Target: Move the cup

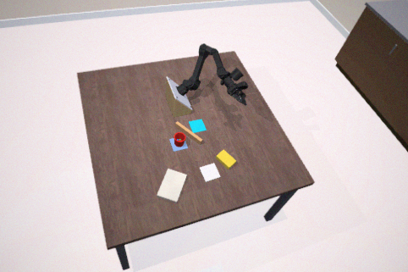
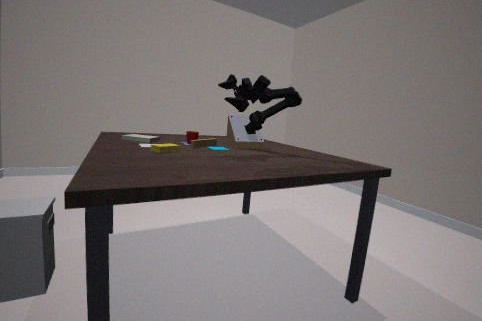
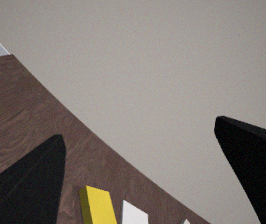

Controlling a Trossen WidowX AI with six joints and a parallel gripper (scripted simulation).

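A red cup (image 1: 179, 144) (image 2: 192, 137) stands upright on the blue pad (image 1: 184, 147) (image 2: 185, 143). Small coloured marbles (image 1: 179, 139) show inside it. A cyan pad (image 1: 197, 125) (image 2: 218, 149) lies flat on the arm's side of the cup, with nothing on it. A white square (image 1: 210, 172) (image 2: 145, 145) (image 3: 134, 214) also lies bare, farther from the arm. My gripper (image 1: 245, 96) (image 2: 223, 92) (image 3: 143, 134) is open and empty, raised high above the table, well away from the cup. The cup and the cyan pad are outside the wrist view.
An orange bar (image 1: 189, 131) (image 2: 203, 143) lies between the cup and the cyan pad. A yellow block (image 1: 226, 158) (image 2: 165, 148) (image 3: 100, 206) lies near the white square. A cream slab (image 1: 172, 185) (image 2: 140, 138) lies farther out. The arm stands on a wedge mount (image 1: 182, 111) (image 2: 240, 131).
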